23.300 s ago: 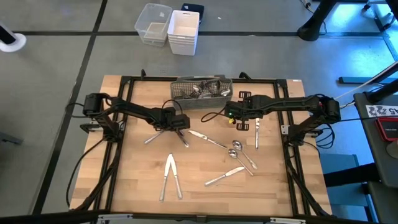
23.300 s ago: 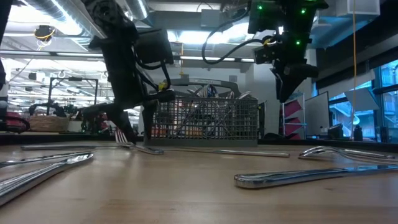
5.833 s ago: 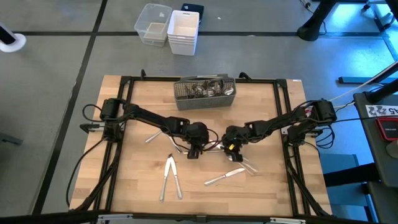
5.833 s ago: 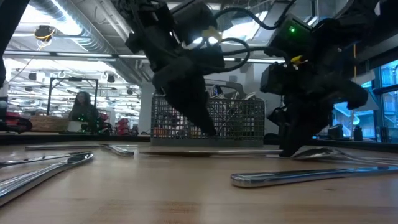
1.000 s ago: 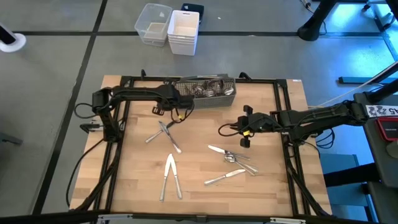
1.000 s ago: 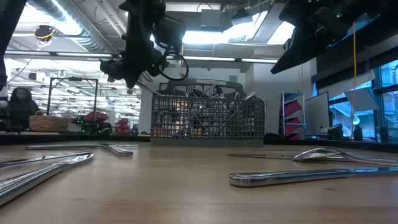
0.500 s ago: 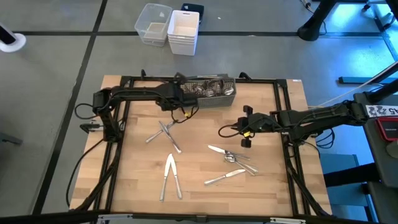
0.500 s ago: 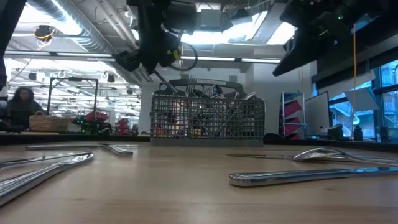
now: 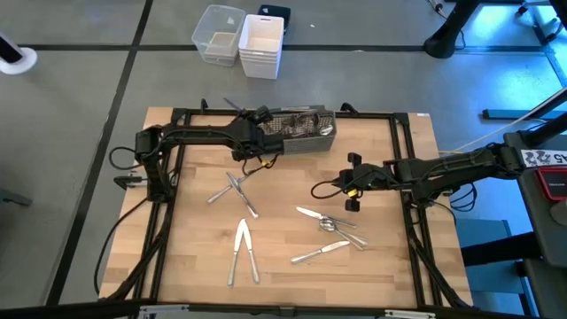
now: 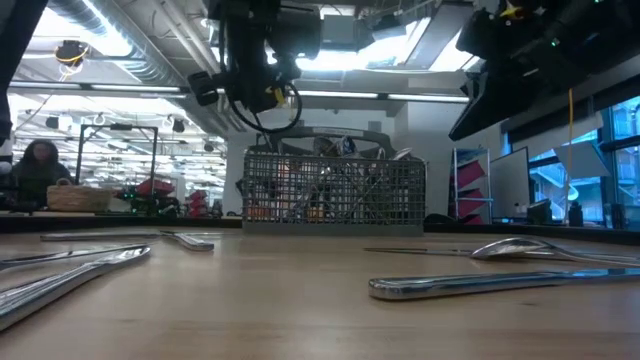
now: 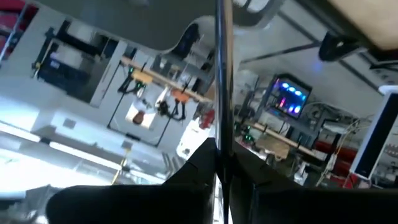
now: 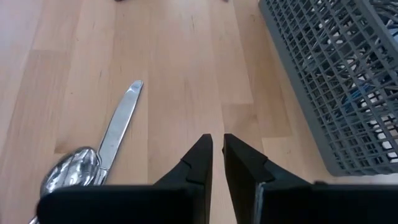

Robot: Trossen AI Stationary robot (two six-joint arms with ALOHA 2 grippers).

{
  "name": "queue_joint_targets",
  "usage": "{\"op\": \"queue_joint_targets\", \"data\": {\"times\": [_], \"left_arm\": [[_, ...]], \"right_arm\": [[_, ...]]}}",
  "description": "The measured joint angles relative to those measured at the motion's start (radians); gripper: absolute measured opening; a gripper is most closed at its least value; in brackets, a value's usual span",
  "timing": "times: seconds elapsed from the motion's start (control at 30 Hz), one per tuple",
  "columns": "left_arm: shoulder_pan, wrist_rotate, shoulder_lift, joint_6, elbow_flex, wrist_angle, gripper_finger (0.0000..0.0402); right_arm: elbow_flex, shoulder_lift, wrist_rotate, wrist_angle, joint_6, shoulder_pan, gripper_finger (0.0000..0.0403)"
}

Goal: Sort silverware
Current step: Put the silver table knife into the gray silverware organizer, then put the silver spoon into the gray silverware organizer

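Observation:
My left gripper (image 9: 258, 120) hangs over the left end of the grey wire caddy (image 9: 292, 131), shut on one slim piece of silverware (image 9: 232, 105). In the left wrist view the piece (image 11: 221, 74) runs straight out past the fingers. More silverware stands in the caddy (image 10: 335, 190). On the table lie a crossed pair (image 9: 235, 188), two knives (image 9: 241, 250), a knife (image 9: 310, 213), spoons (image 9: 335, 223) and another knife (image 9: 321, 252). My right gripper (image 9: 351, 200) hovers above the wood right of centre, its fingers (image 12: 200, 155) a narrow gap apart with nothing between them. My left gripper pinches the slim silver piece between its two fingers, with the shaft (image 11: 221, 134) running on along the fingers' line. The piece is lifted clear, and its free end (image 9: 228, 102) points past the caddy's far left corner. Which end is held I cannot tell.
Two white bins (image 9: 252, 40) stand on the floor beyond the far edge. A black frame rail (image 9: 177, 115) runs round the tabletop. In the right wrist view a knife (image 12: 121, 124) and a spoon (image 12: 68, 171) lie ahead, with the caddy wall (image 12: 336, 81) beside. A person (image 10: 40, 165) shows far behind.
My left gripper has moved toward the table's far edge, up over the caddy's left end. Its wrist has rolled, so the held piece has swung round and now sticks out toward the far left. The gripper has closed on the piece.

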Motion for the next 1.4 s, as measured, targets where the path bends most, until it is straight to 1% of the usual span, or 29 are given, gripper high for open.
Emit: {"op": "queue_joint_targets", "data": {"times": [0.13,0.27,0.47,0.57,0.63,0.7,0.8,0.87,0.97,1.03,1.13,1.23,1.33,1.4], "left_arm": [[0.000,0.070,0.000,0.021,0.000,0.000,0.0014],[0.000,0.158,0.000,0.067,0.000,0.001,0.0036],[0.000,0.166,0.000,0.108,0.000,0.001,0.0048],[-0.003,0.165,0.000,0.073,0.000,0.001,0.0051],[-0.010,0.146,0.000,0.039,0.000,0.002,0.0056],[-0.022,0.100,0.000,-0.027,0.000,0.003,0.0060],[-0.043,0.041,-0.001,-0.195,0.000,0.028,0.0065],[-0.062,0.051,-0.008,-0.318,0.000,0.027,0.0064],[-0.097,0.086,-0.032,-0.529,0.000,0.027,0.0056],[-0.122,0.136,-0.043,-0.668,0.000,0.028,0.0050],[-0.166,0.270,-0.046,-0.853,0.000,0.045,0.0040],[-0.212,0.459,-0.047,-0.984,0.000,0.123,0.0032],[-0.251,0.678,-0.047,-1.084,0.000,0.251,0.0026],[-0.271,0.798,-0.047,-1.134,0.000,0.338,0.0024]], "right_arm": [[0.000,0.000,0.000,0.000,0.000,0.000,0.0042],[0.000,0.000,-0.001,0.001,0.000,0.000,0.0042],[0.000,0.000,-0.001,0.000,0.000,0.000,0.0042],[0.000,0.000,-0.001,0.000,0.000,0.000,0.0042],[0.000,0.000,-0.001,0.001,0.000,0.000,0.0042],[0.000,0.000,-0.001,0.000,0.000,0.000,0.0042],[0.000,0.000,-0.022,0.000,0.002,0.000,0.0042],[0.000,0.000,-0.081,0.000,0.004,0.000,0.0042],[0.000,0.000,-0.203,-0.001,0.033,0.000,0.0042],[0.000,0.000,-0.276,-0.003,0.085,0.000,0.0042],[0.000,0.011,-0.341,-0.011,0.163,0.001,0.0042],[0.000,0.038,-0.367,-0.040,0.216,0.001,0.0042],[-0.001,0.078,-0.395,-0.073,0.271,0.001,0.0042],[-0.001,0.107,-0.437,-0.078,0.315,0.001,0.0042]]}}
